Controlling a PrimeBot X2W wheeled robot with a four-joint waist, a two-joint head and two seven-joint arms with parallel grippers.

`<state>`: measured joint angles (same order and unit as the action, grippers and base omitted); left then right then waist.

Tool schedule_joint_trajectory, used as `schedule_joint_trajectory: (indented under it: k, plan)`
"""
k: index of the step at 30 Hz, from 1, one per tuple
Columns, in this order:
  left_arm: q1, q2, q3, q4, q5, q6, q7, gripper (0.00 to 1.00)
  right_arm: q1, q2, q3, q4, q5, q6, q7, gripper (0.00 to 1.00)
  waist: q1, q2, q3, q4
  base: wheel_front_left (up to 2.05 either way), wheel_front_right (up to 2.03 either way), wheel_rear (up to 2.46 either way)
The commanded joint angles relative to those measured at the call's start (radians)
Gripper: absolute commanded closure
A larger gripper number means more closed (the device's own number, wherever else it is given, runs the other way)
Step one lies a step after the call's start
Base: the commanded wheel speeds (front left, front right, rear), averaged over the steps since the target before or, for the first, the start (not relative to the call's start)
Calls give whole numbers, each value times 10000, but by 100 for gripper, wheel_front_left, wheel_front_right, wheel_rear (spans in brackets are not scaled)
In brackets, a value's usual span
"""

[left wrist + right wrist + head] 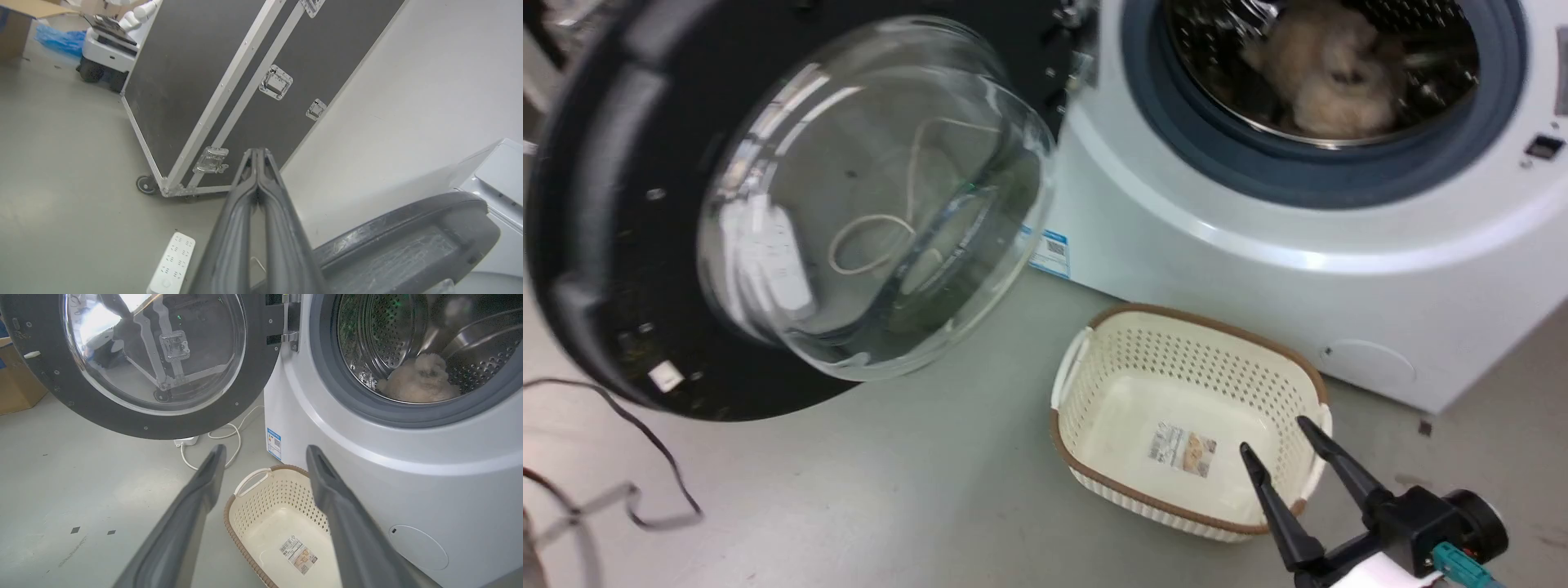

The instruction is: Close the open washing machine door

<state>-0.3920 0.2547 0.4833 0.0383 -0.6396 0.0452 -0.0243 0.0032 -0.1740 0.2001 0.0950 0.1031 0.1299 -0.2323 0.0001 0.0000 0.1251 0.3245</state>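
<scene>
The washing machine door (605,245) hangs wide open from its hinge (288,318) at the left of the washing machine (1176,245). The left end effector (257,153), fingers pressed together, sits behind the door's outer rim; whether it touches, I cannot tell. The right end effector (1274,434), fingers apart, hovers over the basket (1201,322) on the floor (849,490). The closing swing looks not yet begun. Next, the left arm likely must push the rim's far side round onto the drum opening (1258,175) until it latches.

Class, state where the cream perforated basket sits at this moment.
In the head view, the basket stands on the floor right of centre, just in front of the washing machine, with the right gripper at its near right corner.
</scene>
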Motion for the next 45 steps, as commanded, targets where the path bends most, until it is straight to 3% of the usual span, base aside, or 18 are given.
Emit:
schedule_joint_trajectory:
  k: [1,3,5,7,14,21,28,32,36,45]
  plan:
    - [-676,270,514,734,-995,209,768,100,-168,-176,63,5,134,7,-133,0,-1,0,279,-289,0,0,0]
    - [-1306,597,1016,1694,-2434,553,2378,100,-208,-299,134,52,217,8,-195,0,-1,0,389,-433,0,0,0]
    - [-1493,854,1192,2112,-3146,728,3430,100,-244,-349,167,79,275,8,-237,0,-1,0,447,-505,0,0,0]
    - [-1756,787,1498,2382,-4134,931,4401,100,-270,-380,154,89,329,8,-279,0,-1,0,507,-513,0,0,0]
    - [-871,751,1235,1943,-5042,661,6441,100,-305,-282,127,172,385,8,-295,0,-1,0,444,-640,0,0,0]
    - [369,164,769,674,-5848,160,8015,100,-337,-35,-35,365,375,8,-295,0,-1,0,-32,-783,0,0,0]
    - [2387,-1180,-189,-1101,-6378,-296,9222,100,-256,290,-647,563,194,8,-295,0,-1,0,-646,-1177,0,0,0]
    - [3602,-1859,-1348,-2026,-6293,-298,9323,100,-179,434,-1143,636,65,8,-295,0,-1,0,-881,-1544,0,0,0]
    - [4329,-2029,-2728,-2309,-6701,-322,8766,100,-191,517,-1538,665,-78,8,-295,0,-1,0,-863,-2084,0,0,0]
    - [3737,-2043,-6086,-1394,-8274,-606,5240,100,-752,350,-1599,581,-12,8,-295,0,-1,0,117,-4235,0,0,0]
